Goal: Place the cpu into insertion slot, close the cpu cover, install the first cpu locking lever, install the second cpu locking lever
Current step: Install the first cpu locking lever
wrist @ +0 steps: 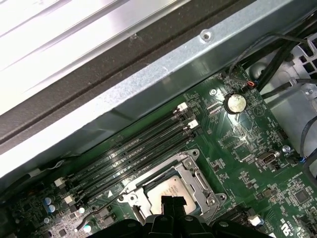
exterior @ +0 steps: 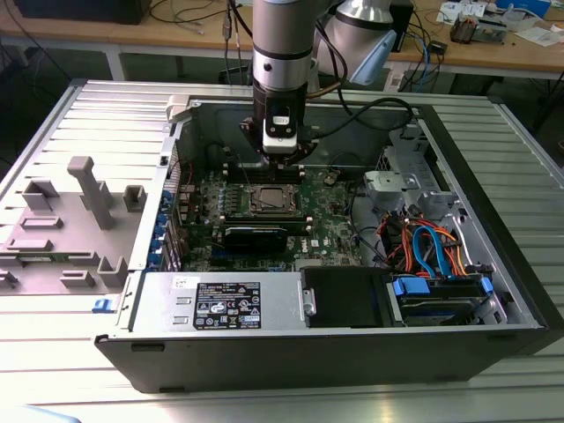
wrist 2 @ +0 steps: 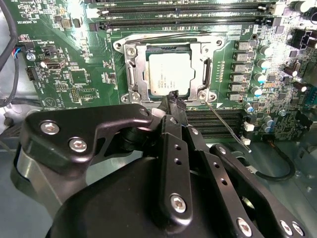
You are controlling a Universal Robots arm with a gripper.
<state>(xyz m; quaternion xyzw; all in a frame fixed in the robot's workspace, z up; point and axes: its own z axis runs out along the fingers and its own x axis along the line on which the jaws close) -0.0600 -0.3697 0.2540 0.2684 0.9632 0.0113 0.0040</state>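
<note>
My tool [wrist 2: 173, 99] hangs just over the cpu [wrist 2: 168, 74], pinched shut w/ nothing in it. The cpu lies in the insertion slot [wrist 2: 128, 52], cpu cover [wrist 2: 205, 69] down on top so it can't slip. One thin lever [wrist 2: 225, 121] sticks out, not locked yet.

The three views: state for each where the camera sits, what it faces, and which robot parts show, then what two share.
Exterior view: off the arm, looking down into the open computer case; arm and gripper show.
Second wrist view: on the wrist, looking past the gripper onto the cpu and cpu cover.
First wrist view: on the wrist, facing memory slots and case wall; gripper shows.
Shared: both wrist views show the cpu.
</note>
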